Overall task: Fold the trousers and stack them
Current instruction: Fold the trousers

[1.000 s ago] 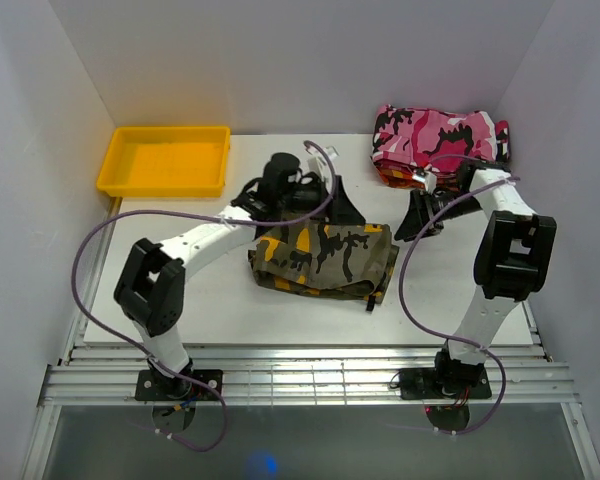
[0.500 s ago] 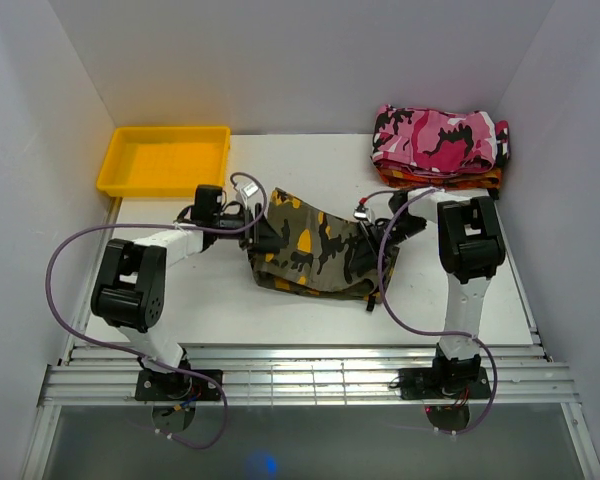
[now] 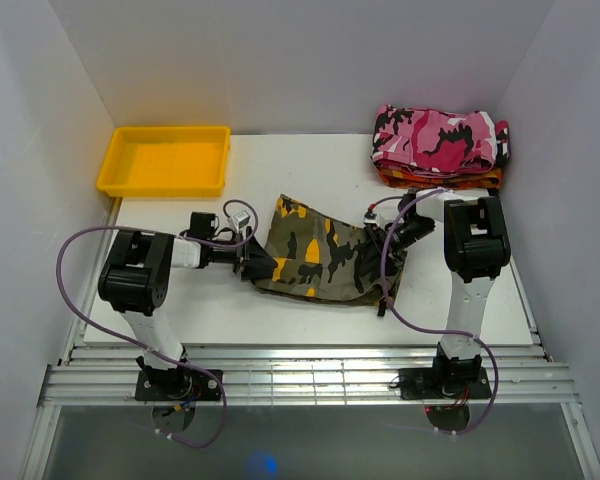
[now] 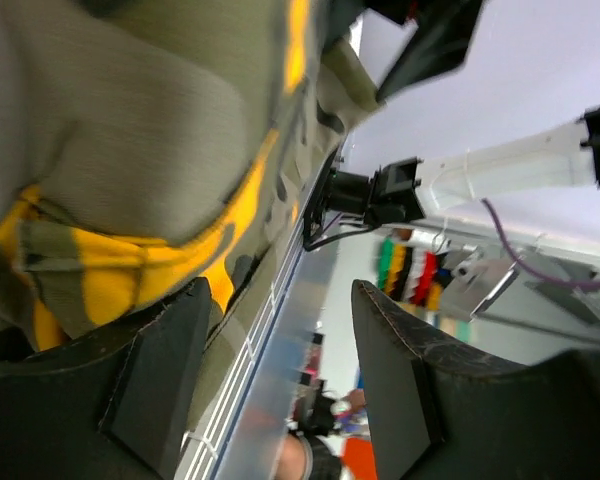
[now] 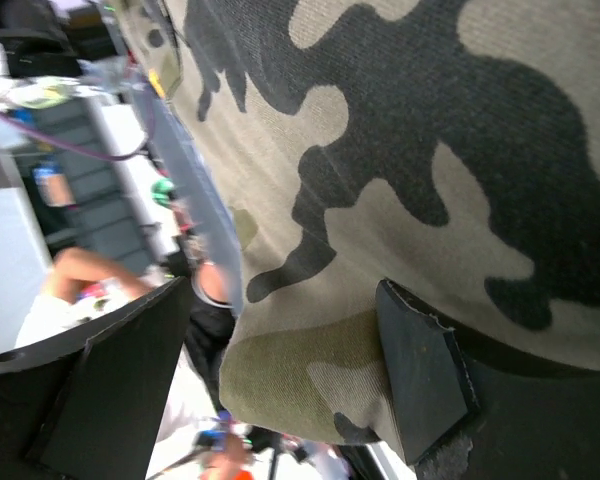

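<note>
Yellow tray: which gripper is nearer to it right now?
Left. The left gripper sits at the trousers' left edge, just near-right of the yellow tray; the right gripper is at their right edge, farther off.

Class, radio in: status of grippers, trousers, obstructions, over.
Trousers folded, mid-table, unstacked. Left gripper open at left edge, right gripper open at right. Nothing blocking route to pink stack.

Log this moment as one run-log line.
trousers: folded bundle, centre | left jaws: open at its left edge | right jaws: open at its right edge | stacking: not yet done
</note>
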You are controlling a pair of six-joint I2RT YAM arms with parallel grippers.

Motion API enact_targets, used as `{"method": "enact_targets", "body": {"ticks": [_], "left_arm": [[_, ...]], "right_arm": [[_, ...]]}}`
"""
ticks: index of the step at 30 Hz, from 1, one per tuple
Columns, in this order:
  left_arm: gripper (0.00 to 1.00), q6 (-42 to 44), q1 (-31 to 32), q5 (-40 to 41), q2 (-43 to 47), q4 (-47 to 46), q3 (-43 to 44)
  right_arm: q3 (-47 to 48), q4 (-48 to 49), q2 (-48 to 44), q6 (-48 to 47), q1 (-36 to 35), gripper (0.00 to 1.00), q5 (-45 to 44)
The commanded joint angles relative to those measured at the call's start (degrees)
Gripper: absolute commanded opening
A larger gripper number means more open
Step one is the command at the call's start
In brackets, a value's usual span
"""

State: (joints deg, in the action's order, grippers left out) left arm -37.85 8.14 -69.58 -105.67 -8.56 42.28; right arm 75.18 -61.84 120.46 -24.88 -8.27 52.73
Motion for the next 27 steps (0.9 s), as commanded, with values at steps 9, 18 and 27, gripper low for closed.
{"method": "enact_targets", "body": {"ticks": [9, 18, 27], "left_arm": [[0.70, 0.4, 5.6, 3.2, 16.1, -0.9, 17.7], [0.71, -12.9, 5.5, 12.9, -10.0, -15.9, 26.4], [0.69, -14.4, 3.9, 17.6, -21.7, -16.9, 27.9]], "right_arm": [[16.4, -6.9, -6.7, -13.4, 1.7, 0.93, -5.1], [8.8, -1.6, -3.0, -7.5, 2.0, 0.90, -1.3], [-1.6, 8.2, 1.4, -5.3, 2.8, 0.90, -8.2]]}}
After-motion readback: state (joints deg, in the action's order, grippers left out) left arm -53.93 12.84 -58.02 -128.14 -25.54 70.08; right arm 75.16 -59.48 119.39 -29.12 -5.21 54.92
